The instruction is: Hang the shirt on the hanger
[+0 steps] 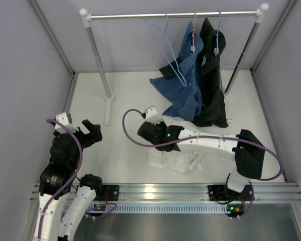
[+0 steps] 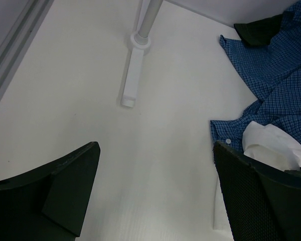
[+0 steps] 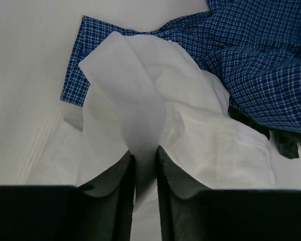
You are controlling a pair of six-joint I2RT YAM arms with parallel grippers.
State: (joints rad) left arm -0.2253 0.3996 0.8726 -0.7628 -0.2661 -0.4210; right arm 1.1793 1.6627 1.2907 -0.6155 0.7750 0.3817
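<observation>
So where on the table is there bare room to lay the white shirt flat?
Bare table lies between the rack's left foot and the blue checked shirt, and nearer, left of the white shirt. A strip left of that foot is free too. The right half is crowded: checked shirt, black garment and white shirt, pinched in the right gripper, overlap.

White table [image 1: 125, 153] carries crumpled white shirt [image 1: 183, 163]; blue checked shirt [image 1: 183, 108] trails onto it.

Lab cell: grey walls [image 1: 20, 60], clothes rail [image 1: 135, 16]
</observation>
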